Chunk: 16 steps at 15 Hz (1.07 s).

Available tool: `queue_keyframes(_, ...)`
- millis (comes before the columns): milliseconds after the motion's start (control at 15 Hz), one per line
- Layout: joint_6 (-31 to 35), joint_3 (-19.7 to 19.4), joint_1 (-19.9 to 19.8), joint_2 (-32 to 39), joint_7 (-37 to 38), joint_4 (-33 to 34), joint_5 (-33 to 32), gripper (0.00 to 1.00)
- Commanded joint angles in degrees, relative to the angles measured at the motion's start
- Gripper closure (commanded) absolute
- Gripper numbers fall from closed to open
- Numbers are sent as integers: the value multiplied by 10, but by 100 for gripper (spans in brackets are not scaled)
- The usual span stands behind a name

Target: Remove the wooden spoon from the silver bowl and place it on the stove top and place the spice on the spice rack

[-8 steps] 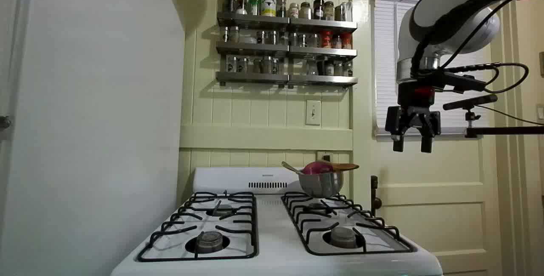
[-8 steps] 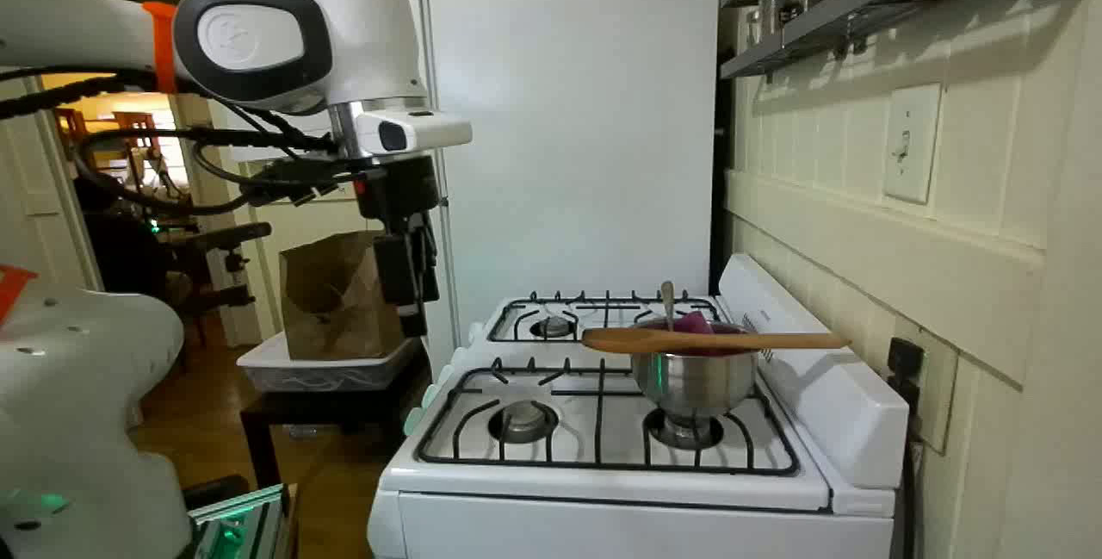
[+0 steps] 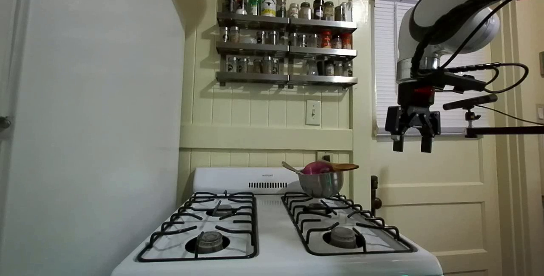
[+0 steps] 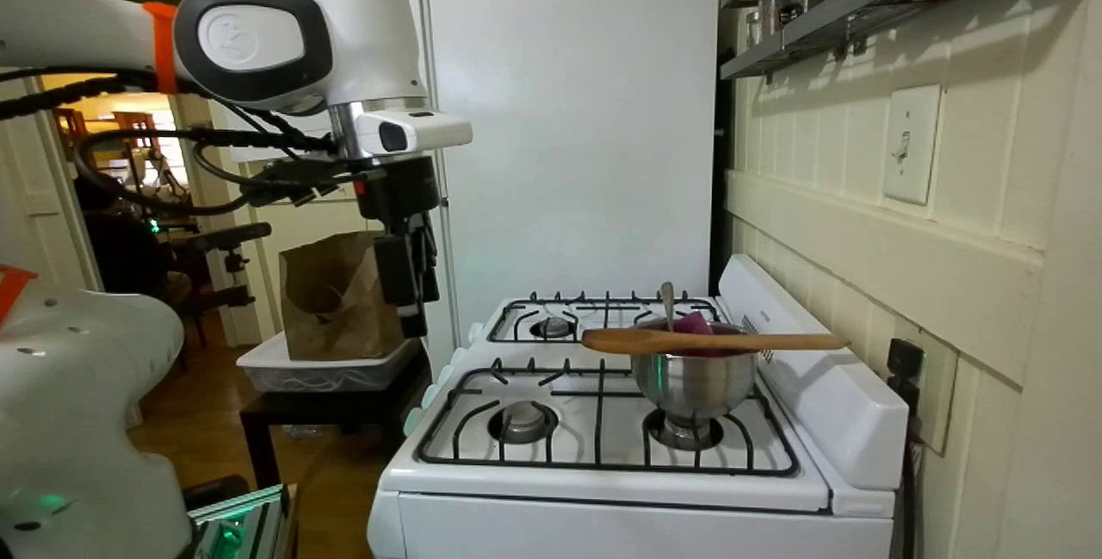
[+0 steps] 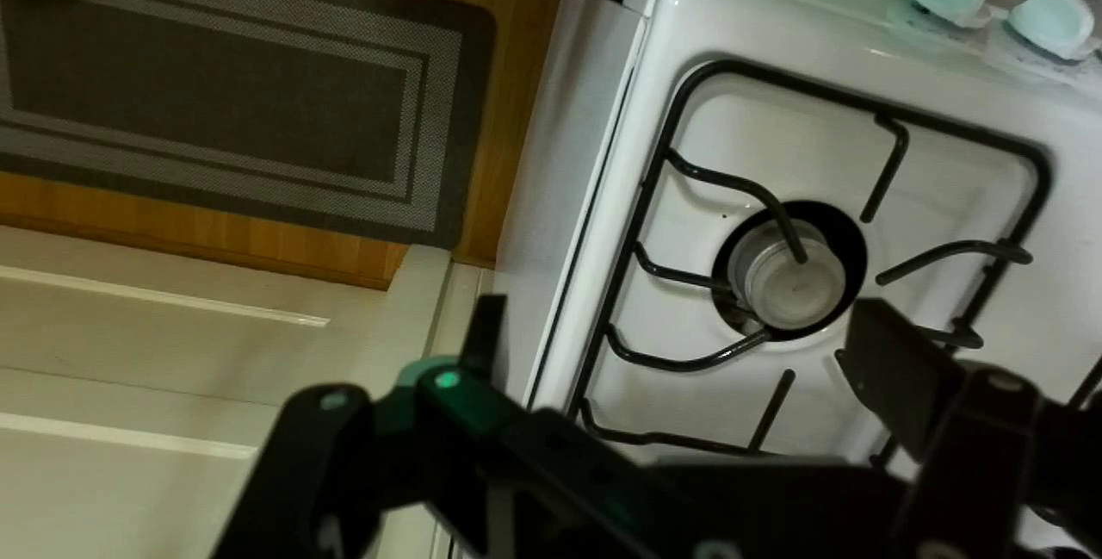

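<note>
- Robotiq gripper [image 4: 415, 322]: jaws spread wide, unloaded; raised.
- Stove top [image 4: 572, 421]: black grates [image 4: 600, 421] over four burners [image 4: 525, 423].
- Silver bowl [image 4: 693, 387]: over a rear burner [image 4: 686, 435]; holds a magenta item [image 4: 693, 323] and a utensil handle [image 4: 668, 305].
- Wooden spoon [image 4: 715, 341]: lying across the bowl's rim, handle toward the backguard [image 4: 818, 378].
- Spice rack [image 4: 848, 9]: wall-mounted, stocked with glass jars [image 4: 772, 3].

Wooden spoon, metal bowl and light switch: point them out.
Wooden spoon [image 4: 719, 341], in an exterior view: handle.
Metal bowl [image 4: 693, 387], in an exterior view: outer side.
Light switch [image 4: 916, 142], in an exterior view: plate.
</note>
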Motion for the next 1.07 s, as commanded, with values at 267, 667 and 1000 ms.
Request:
queue_keyframes(267, 71, -1, -6, 115, 56, 96, 44, 0)
queue_keyframes(667, 189, 2, -28, 275, 98, 248, 28, 0)
queue_keyframes(1000, 256, 10, -29, 402, 122, 346, -9, 0)
